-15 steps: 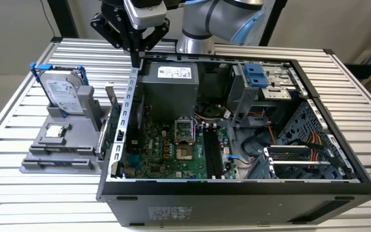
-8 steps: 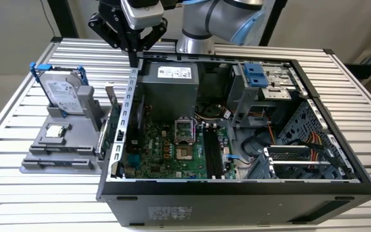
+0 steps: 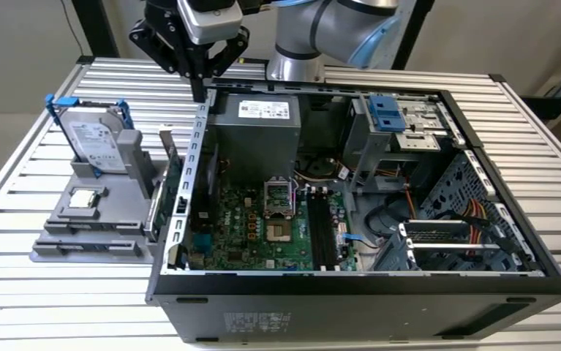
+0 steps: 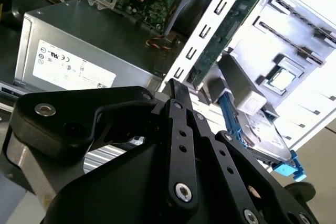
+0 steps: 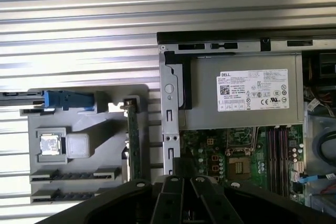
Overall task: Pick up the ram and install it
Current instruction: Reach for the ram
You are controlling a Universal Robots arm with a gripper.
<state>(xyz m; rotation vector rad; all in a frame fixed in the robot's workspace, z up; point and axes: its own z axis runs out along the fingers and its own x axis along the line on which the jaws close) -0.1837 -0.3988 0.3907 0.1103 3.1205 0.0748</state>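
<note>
The ram is two slim dark sticks in the long slots at the front of the grey holder, beside the open computer case. It also shows as thin dark strips in both wrist views. My gripper hangs above the case's rear corner on the exterior view's left, higher than the ram and behind it. Its black fingers are shut together with nothing between them. The black memory slots lie on the motherboard inside the case.
The grey holder also carries a silver hard drive in a blue frame and a small square silver CPU chip. The open case holds a grey power supply, a drive cage and loose cables. All stands on a slatted metal table.
</note>
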